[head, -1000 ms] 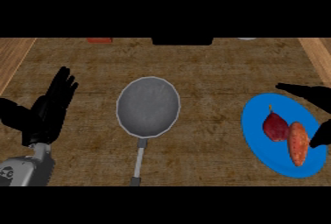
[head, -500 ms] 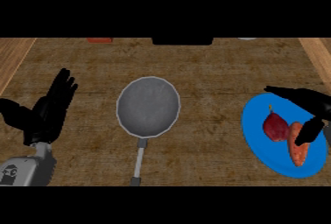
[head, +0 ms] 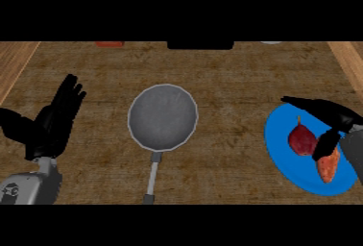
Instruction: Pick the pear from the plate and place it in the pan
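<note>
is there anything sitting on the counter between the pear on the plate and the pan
Nothing visible. The dark red pear lies on the blue plate, and only bare wooden counter separates the plate from the pan. An orange item lies on the pear's far side, away from the pan.

We see brown wood-grain surface (head: pixel 234 77) filling view, lighter wooden strips along left and right edges. Directly on it: grey pan (head: pixel 162 116) at centre, round, handle running toward near edge. Blue plate (head: pixel 280 144) lies at right, well apart from pan, its right side partly covered by our right hand and forearm. At far edge we note reddish thing (head: pixel 109 43) at left, dark block (head: pixel 200 45) at middle, pale thing (head: pixel 271 42) at right, all cut off; we cannot tell what they are.
</note>
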`<state>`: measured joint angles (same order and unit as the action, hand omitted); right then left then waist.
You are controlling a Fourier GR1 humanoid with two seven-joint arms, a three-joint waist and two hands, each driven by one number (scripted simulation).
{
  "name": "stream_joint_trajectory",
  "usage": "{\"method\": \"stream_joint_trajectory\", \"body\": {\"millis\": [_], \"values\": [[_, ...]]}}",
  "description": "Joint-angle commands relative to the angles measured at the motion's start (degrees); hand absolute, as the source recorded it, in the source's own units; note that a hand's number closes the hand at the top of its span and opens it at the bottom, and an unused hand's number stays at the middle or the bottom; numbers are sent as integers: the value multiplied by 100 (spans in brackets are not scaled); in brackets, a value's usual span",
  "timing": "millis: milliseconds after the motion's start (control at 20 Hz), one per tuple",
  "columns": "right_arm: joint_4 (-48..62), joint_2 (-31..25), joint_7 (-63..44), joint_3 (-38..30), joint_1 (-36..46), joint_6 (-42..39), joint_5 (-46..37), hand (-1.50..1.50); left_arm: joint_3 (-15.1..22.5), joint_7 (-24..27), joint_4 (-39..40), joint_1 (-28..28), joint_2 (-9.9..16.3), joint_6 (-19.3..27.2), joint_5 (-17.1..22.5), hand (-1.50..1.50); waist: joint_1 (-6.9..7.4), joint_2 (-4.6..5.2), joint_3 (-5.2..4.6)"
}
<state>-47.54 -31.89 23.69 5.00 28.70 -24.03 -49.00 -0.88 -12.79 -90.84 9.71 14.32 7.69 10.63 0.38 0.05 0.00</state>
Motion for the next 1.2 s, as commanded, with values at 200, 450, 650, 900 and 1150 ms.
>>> {"method": "stream_joint_trajectory", "body": {"millis": [200, 450, 650, 900, 1150], "values": [[481, 336, 366, 38, 48, 78, -301, 150, -246, 64, 155, 20, -52, -164, -57, 0, -17, -2, 1], [1248, 703, 780, -33, 523, 921, -518, 150, -330, 166, 673, 514, -92, -196, -111, 0, 13, 23, 4], [1541, 579, 1140, -215, 500, 1000, -555, 150, -152, 18, -89, -112, -296, -175, -191, 0, 24, 6, 3], [1011, 749, 792, -359, 463, 725, -396, 150, -265, 236, 110, -266, -289, -356, -236, 0, -15, -6, 0], [724, 2563, -1317, -130, 770, 1682, -648, 150, -210, -121, 100, 69, -198, -249, -256, 0, 17, -111, -42]]}}
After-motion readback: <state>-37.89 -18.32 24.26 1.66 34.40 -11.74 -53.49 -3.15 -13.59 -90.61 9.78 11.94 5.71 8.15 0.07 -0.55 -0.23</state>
